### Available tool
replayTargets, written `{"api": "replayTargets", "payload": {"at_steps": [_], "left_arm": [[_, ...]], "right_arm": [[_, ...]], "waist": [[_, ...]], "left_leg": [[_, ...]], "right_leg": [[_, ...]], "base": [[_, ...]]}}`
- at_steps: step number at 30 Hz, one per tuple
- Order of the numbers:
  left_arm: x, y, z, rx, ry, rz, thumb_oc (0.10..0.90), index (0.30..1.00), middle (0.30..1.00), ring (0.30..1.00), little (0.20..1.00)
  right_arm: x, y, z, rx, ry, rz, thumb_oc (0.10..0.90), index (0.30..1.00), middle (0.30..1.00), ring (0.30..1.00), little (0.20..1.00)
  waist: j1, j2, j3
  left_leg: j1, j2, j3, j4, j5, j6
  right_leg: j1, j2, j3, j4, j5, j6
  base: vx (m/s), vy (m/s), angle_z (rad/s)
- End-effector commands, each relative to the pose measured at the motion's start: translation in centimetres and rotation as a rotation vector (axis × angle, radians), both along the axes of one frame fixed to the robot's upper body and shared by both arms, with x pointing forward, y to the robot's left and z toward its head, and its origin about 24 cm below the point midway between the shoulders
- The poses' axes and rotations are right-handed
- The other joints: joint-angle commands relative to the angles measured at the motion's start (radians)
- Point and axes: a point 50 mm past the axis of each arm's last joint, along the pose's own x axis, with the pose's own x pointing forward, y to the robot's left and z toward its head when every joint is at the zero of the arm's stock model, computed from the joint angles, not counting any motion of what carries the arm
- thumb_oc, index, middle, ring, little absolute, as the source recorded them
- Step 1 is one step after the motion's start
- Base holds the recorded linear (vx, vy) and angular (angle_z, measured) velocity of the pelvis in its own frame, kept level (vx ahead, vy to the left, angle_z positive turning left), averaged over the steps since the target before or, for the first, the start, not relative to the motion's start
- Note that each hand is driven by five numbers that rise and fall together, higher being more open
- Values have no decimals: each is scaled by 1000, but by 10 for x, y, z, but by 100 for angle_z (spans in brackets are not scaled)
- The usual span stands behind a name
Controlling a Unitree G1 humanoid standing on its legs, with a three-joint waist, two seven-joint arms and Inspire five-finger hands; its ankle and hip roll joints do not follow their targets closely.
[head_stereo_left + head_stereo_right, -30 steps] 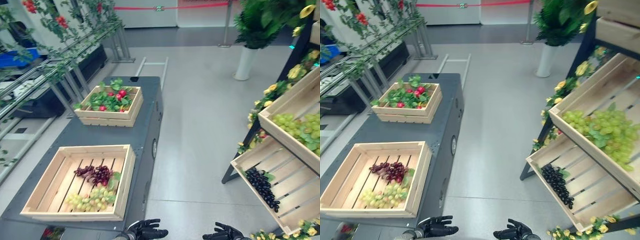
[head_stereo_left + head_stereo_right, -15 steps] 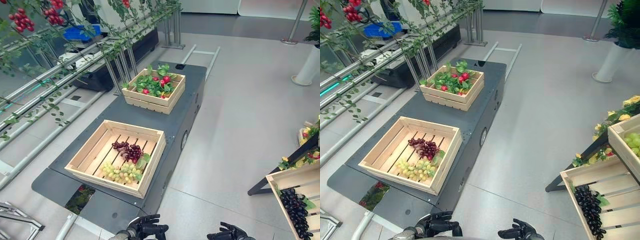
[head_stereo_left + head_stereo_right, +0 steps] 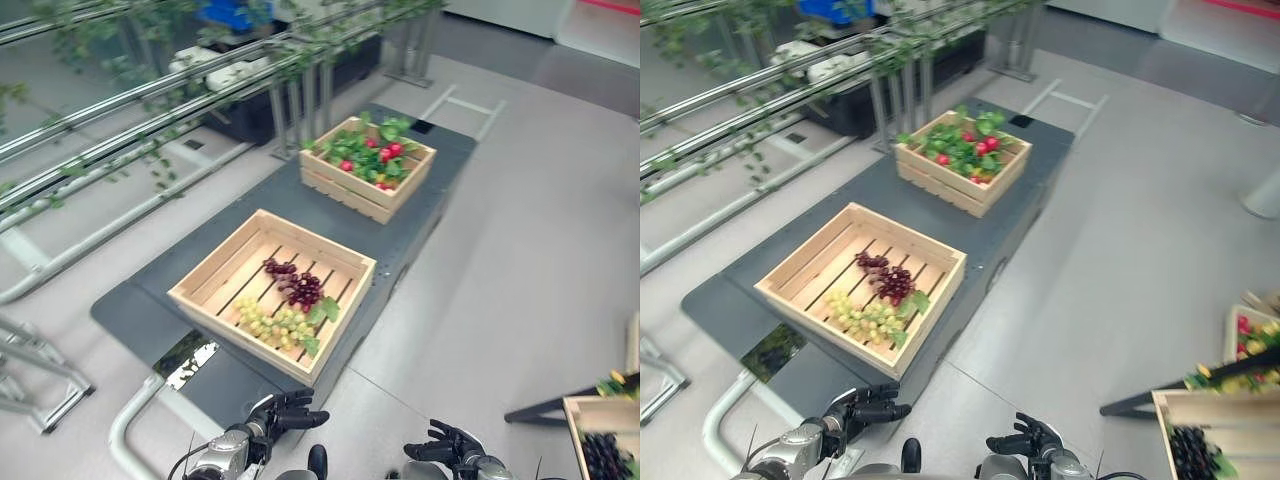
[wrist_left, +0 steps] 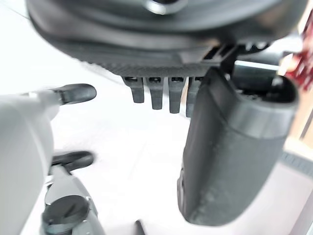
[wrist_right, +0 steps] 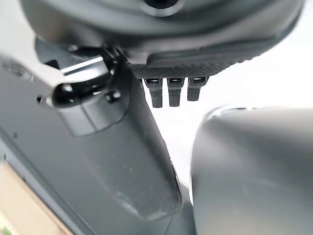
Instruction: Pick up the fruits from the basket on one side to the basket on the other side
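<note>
A pale wooden crate (image 3: 205,277) sits on the near end of a dark grey table (image 3: 140,300). It holds a purple grape bunch (image 3: 296,286) and a green grape bunch (image 3: 272,325) toward its right side. A second crate (image 3: 352,190) at the table's far end holds red fruits (image 3: 388,152) among green leaves. My left hand (image 3: 285,414) and right hand (image 3: 448,446) hang low before the table's near end, the left one close to the near crate's front corner. Both are open and hold nothing. The left thumb (image 4: 230,147) and right thumb (image 5: 129,147) stand out with nothing against them.
Metal rails with trailing vines (image 3: 150,110) run along the table's left side. A sloped shelf crate with dark grapes (image 3: 603,455) pokes in at the lower right. A curved metal tube (image 3: 128,432) lies by the table's near left corner. Grey floor (image 3: 520,250) spreads to the right.
The camera has swung left: the table and crates now sit nearer the middle, and the fruit shelf has slid almost out at the right. Both hands stay low and empty.
</note>
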Motion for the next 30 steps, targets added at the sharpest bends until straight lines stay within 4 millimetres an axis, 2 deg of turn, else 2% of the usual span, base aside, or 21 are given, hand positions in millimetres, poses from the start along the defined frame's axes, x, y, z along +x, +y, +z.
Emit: {"api": "replayTargets", "payload": {"at_steps": [1,3,4,6,7,9,11,12,13,15,17,19,20,21,22,23,25,26,28,29,30], "left_arm": [[15,-17,10,-46,-121,-88,800,900,900,900,900],[13,-17,9,-39,-124,-105,800,900,900,900,900],[10,-16,8,-32,-126,-115,800,900,900,900,900],[8,-14,8,-31,-133,-113,800,900,900,900,900],[7,-12,9,-27,-152,-118,800,900,900,900,900],[6,-13,9,-41,-159,-111,800,900,900,900,900],[8,-19,11,-84,-180,-103,800,900,900,900,900],[8,-19,11,-84,-180,-103,800,900,900,900,900],[13,-25,13,-106,-188,-121,800,900,900,900,900],[18,-30,17,-115,-198,-156,800,900,900,900,900],[25,-37,22,-131,-219,-229,800,900,900,900,900],[38,-53,35,-146,-276,-393,800,900,900,900,900],[39,-55,37,-149,-284,-412,800,900,900,900,900],[49,-67,50,-167,-336,-519,800,900,900,900,900],[58,-76,63,-163,-381,-586,800,900,900,900,900],[57,-76,63,-163,-380,-586,800,900,900,900,900],[69,-84,89,-132,-480,-710,800,900,900,900,900],[69,-84,89,-132,-479,-710,800,900,900,900,900],[79,-84,120,-147,-584,-784,800,900,900,900,900],[79,-84,123,-145,-602,-794,800,900,900,900,900],[84,-84,139,-137,-676,-821,800,900,900,900,900]], "right_arm": [[12,-11,8,-12,-97,-96,800,900,900,900,900],[11,-9,7,-5,-91,-102,800,900,900,900,900],[8,-7,5,3,-87,-109,800,900,900,900,900],[6,-4,4,15,-84,-106,800,900,900,900,900],[3,0,2,26,-75,-118,800,900,900,900,900],[0,1,1,29,-62,-119,800,900,900,900,900],[-2,0,0,15,-44,-78,800,900,900,900,900],[-2,0,0,15,-44,-78,800,900,900,900,900],[-1,-1,0,7,-32,-73,800,900,900,900,900],[1,-2,1,3,-32,-75,800,900,900,900,900],[3,-6,3,-6,-36,-85,800,900,900,900,900],[2,-19,6,-27,-55,-155,800,900,900,900,900],[2,-20,6,-30,-58,-160,800,900,900,900,900],[3,-28,9,-44,-74,-190,800,900,900,900,900],[6,-34,12,-58,-90,-197,800,900,900,900,900],[6,-34,12,-58,-90,-197,800,900,900,900,900],[11,-38,16,-67,-113,-209,800,900,900,900,900],[11,-38,16,-67,-112,-209,800,900,900,900,900],[4,-36,14,-54,-104,-214,800,900,900,900,900],[3,-36,14,-53,-102,-212,800,900,900,900,900],[-3,-34,12,-55,-88,-207,800,900,900,900,900]], "waist": [[-13,-18,-41],[-21,-18,-38],[-31,-22,-38],[-39,-25,-37],[-45,-37,-41],[-47,-45,-47],[-41,-54,-63],[-42,-53,-63],[-40,-58,-69],[-39,-62,-69],[-40,-63,-65],[-56,-47,-48],[-59,-45,-46],[-72,-30,-39],[-76,-18,-31],[-77,-18,-31],[-80,4,-28],[-80,3,-28],[-81,13,-37],[-81,13,-38],[-79,16,-43]], "left_leg": [[-1,-71,-9,24,-91,-7],[7,-66,-28,31,-104,-4],[10,-61,-47,40,-116,0],[12,-56,-66,47,-121,1],[14,-49,-82,53,-126,-1],[18,-37,-89,56,-127,-9],[21,5,-78,64,-113,-40],[22,6,-78,64,-113,-40],[8,43,-50,83,-96,-64],[-16,58,-35,106,-86,-75],[-41,76,11,139,-81,-89],[-56,98,115,145,-57,-117],[-56,100,124,143,-54,-120],[-60,99,193,116,-36,-131],[-65,90,211,106,-33,-130],[-65,89,211,106,-33,-129],[-48,71,185,47,-19,-120],[-46,71,185,45,-19,-120],[-23,52,167,2,-14,-106],[-22,50,166,2,-16,-104],[-19,42,158,2,-26,-95]], "right_leg": [[-94,-28,103,-135,297,-3],[-107,-20,134,-158,300,1],[-121,-3,174,-152,294,6],[-120,15,201,-127,284,6],[-94,28,219,-115,279,4],[-60,31,220,-138,274,-4],[-7,26,191,-176,255,-24],[-6,26,190,-176,255,-24],[24,26,161,-187,239,-41],[41,26,139,-191,230,-49],[58,22,94,-193,216,-58],[82,11,18,-206,206,-60],[85,9,11,-208,206,-59],[93,3,-27,-215,199,-56],[90,-4,-44,-215,196,-53],[90,-4,-45,-215,196,-53],[80,-12,-46,-203,192,-45],[80,-12,-46,-203,192,-45],[83,-25,-47,-192,193,-29],[83,-27,-48,-190,192,-28],[78,-35,-50,-172,189,-19]], "base": [[208,-277,94],[196,-289,99],[181,-319,100],[190,-375,100],[198,-415,121],[164,-329,129],[163,-302,76],[184,-374,31],[102,-249,26],[78,-207,38],[37,-107,44],[21,-6,80],[0,119,117],[-22,178,120],[-22,169,117],[-16,171,94],[39,239,56],[84,263,20],[114,240,24],[137,252,27],[97,167,10]]}}
